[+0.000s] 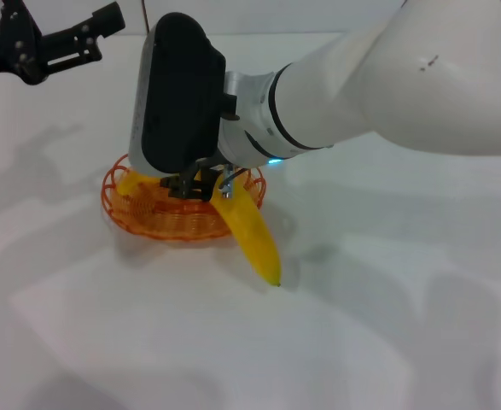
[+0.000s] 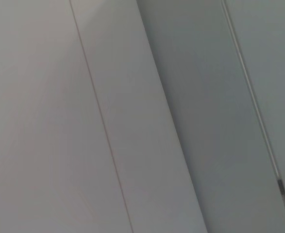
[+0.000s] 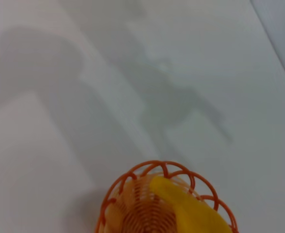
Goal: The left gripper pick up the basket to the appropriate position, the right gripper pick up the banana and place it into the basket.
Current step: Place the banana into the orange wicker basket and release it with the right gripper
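Clamped on the long curved yellow banana (image 1: 248,229) at centre: black right gripper (image 1: 200,184), over the shallow orange wire basket (image 1: 127,207). Half in, tip overhanging the rim toward 5 o'clock; release left. Parked at 11 o'clock, spread and empty: black left gripper (image 1: 92,34).

My right pincer (image 1: 197,184) sits directly over the basket (image 1: 126,213), which rests on the counter (image 1: 361,325). The banana (image 1: 252,232) lies across the basket, one end inside, the other overhanging its near right rim. My left pincer (image 1: 105,21) hangs far back left.
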Available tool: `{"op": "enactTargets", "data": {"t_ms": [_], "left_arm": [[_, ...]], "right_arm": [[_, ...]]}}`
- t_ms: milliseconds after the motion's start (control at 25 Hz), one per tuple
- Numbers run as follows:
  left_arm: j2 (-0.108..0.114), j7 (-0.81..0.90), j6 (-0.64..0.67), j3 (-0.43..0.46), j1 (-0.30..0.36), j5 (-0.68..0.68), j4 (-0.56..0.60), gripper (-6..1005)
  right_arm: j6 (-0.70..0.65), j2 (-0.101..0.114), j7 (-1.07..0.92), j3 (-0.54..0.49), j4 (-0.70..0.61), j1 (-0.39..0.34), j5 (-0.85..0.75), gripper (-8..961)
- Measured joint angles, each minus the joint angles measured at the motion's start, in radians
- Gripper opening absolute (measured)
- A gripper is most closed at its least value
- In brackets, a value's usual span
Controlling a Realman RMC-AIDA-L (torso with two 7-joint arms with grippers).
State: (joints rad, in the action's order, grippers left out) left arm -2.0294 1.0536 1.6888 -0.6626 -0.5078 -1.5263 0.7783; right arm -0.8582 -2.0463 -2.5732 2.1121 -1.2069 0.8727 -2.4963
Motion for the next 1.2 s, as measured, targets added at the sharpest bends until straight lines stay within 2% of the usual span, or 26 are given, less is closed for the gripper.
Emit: {"op": "enactTargets", "data": {"t_ms": [440,920,1120,1200], "left_arm": [[0.0,-0.003,0.0,0.0,0.0,0.0,-0.002,891],[0.0,-0.003,0.0,0.0,0.006,0.0,-0.002,891],[0.0,-0.004,0.001,0.006,0.019,0.001,-0.002,891],[0.0,-0.005,0.003,0.008,0.022,0.003,-0.002,891]], "right_arm": [[0.003,0.001,-0.011,-0.013,0.0,0.002,-0.004,533],[-0.005,0.003,-0.012,-0.028,-0.006,-0.004,-0.029,798],[-0.021,0.007,-0.009,-0.076,-0.05,-0.04,-0.033,897],[-0.033,0.009,-0.004,-0.102,-0.078,-0.066,-0.044,896]]}}
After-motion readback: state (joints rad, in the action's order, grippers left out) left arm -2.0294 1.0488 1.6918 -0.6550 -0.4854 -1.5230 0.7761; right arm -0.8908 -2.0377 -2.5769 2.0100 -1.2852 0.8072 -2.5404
